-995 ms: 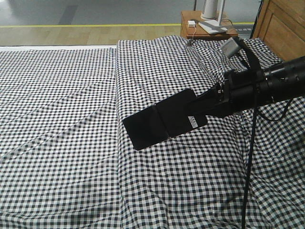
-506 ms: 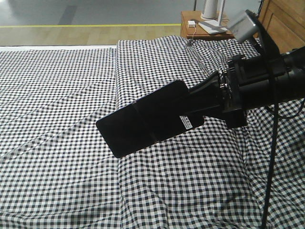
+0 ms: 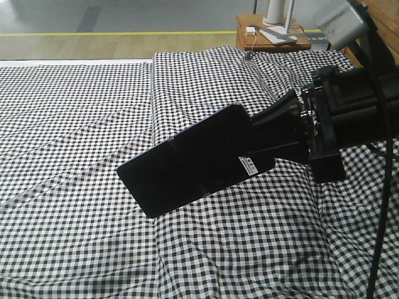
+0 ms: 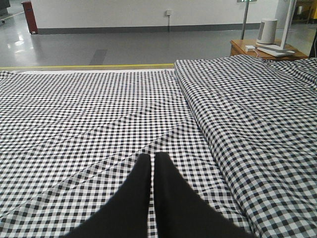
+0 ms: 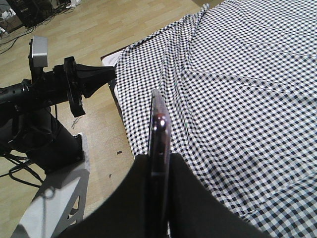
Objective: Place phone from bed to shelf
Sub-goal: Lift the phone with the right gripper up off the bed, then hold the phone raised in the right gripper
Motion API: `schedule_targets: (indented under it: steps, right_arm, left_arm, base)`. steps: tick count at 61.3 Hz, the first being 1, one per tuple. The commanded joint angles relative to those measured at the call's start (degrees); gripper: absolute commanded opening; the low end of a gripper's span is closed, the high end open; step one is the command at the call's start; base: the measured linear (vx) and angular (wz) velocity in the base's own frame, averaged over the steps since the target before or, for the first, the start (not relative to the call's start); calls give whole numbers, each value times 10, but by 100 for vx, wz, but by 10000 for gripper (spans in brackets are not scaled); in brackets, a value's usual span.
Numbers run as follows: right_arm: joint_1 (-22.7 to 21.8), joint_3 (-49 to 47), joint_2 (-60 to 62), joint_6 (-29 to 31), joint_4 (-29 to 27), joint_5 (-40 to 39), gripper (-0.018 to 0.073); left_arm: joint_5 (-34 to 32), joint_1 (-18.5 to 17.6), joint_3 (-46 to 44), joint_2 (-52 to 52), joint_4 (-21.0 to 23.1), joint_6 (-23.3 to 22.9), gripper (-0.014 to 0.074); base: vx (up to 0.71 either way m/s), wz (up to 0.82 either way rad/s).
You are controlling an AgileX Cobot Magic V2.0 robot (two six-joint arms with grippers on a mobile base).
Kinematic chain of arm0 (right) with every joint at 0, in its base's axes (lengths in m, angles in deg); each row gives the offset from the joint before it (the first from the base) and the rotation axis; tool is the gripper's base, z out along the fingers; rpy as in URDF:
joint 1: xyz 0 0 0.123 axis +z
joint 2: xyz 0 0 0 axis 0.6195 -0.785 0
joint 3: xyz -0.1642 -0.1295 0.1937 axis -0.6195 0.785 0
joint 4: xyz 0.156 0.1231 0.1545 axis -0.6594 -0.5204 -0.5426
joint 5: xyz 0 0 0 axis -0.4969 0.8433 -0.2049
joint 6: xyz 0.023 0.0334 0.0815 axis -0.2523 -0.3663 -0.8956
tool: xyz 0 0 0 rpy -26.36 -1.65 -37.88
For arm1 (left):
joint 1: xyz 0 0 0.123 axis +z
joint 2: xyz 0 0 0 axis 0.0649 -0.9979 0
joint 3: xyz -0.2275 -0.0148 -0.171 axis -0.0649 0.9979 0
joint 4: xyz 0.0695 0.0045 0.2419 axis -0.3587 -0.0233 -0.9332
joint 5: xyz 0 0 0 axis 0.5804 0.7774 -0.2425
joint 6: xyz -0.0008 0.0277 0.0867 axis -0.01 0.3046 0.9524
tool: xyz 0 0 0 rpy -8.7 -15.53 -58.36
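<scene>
Front cam looks down over the bed (image 3: 75,124), pretty close. Left wrist cam skims it low, sharing the bedside table (image 3: 268,40) upper right. Right wrist cam looks down along its edge.

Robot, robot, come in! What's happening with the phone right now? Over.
Right gripper shut on phone, held above bed. Left gripper shut, empty. Shelf not in view, nothing blocking seen.

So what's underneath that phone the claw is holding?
Just the bed, its checked bedding visible all around the phone in the right claw. The patch directly behind it is hidden.
</scene>
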Motion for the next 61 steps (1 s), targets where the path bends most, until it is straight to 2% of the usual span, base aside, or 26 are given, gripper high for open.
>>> schedule_targets:
  steps: [1,61]
  right_arm:
    - [0,-16,17,-1,-48,32,-1]
    - [0,-16,17,-1,-50,32,-1]
  left_arm:
    - [-39,-3,2,4,5,-2,1]
    - [-39,-3,2,4,5,-2,1]
  base:
    - [0,0]
    - [0,0]
